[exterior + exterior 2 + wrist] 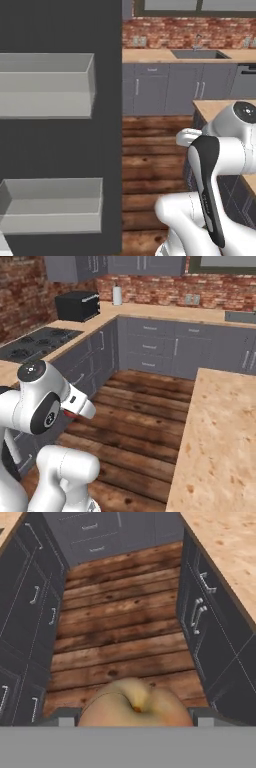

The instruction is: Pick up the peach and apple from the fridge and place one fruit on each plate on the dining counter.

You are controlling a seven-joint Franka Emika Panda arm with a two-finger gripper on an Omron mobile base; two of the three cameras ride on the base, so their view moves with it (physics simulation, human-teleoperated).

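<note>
The peach sits at six o'clock in the hand view, held between the widely spread gripper fingers, carried over the wood floor; the dining counter lies at two o'clock, likely its destination, so the plates must be sought there.

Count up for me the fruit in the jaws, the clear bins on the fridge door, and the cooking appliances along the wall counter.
Peach: 1
Clear door bins: 2
Microwave: 1
Hob: 1
Total: 5
</note>
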